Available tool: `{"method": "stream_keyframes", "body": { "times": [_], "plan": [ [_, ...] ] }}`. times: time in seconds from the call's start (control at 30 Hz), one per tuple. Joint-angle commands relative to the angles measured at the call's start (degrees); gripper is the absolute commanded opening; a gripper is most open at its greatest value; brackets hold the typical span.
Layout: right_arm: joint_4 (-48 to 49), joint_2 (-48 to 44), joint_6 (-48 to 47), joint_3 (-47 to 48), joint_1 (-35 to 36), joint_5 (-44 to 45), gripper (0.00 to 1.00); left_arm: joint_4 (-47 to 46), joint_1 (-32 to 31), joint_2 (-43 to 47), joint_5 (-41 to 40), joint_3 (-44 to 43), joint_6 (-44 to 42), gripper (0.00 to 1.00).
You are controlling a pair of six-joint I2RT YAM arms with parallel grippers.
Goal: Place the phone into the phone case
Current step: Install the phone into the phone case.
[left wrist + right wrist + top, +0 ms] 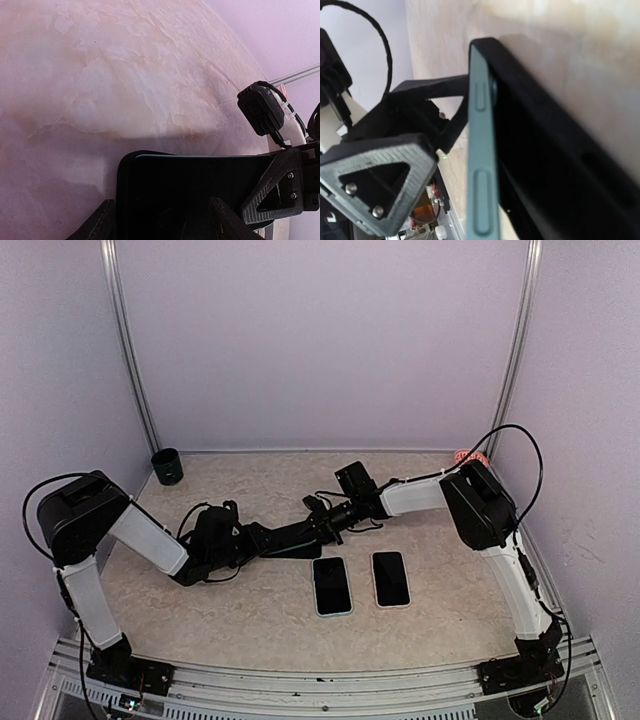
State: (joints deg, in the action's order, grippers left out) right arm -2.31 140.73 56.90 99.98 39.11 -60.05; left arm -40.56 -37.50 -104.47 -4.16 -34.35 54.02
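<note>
A black-faced phone with a teal edge (331, 585) is tilted up off the table between both grippers. In the right wrist view its teal side (481, 150) stands above the wall of a black case (555, 150) beneath it. The left wrist view shows the phone's face (200, 185) and the case's rounded corner (121, 175). My left gripper (162, 220) (322, 533) hovers over the phone's far end, jaws apart, gripping nothing. My right gripper (328, 518) is right beside it. One of its fingers (280, 190) sits at the phone's face. Its jaws do not show clearly.
Two more teal-rimmed, phone-shaped slabs lie side by side just in front of the first. A black cup (167, 466) stands at the back left corner. A small red thing (468, 456) lies at the back right. The left gripper's finger (370, 185) fills the right wrist view's lower left.
</note>
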Motion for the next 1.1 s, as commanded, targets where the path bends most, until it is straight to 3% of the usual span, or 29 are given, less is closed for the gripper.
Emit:
{"method": "stream_keyframes", "body": {
  "times": [0.0,0.43,1.07],
  "plan": [
    [2.6,1.7,1.0,0.3,0.7,1.2,0.0,-0.8,-2.6,0.7,6.6,-0.2,1.2,0.6],
    [11.1,0.6,4.0,-3.6,0.7,-1.9,0.0,-5.5,-3.2,-1.6,8.8,0.5,1.5,0.6],
    [17.3,-6.9,-2.7,-7.8,-0.5,-5.1,0.0,-2.6,4.8,8.6,9.6,5.7,-1.2,0.68]
  ]
}}
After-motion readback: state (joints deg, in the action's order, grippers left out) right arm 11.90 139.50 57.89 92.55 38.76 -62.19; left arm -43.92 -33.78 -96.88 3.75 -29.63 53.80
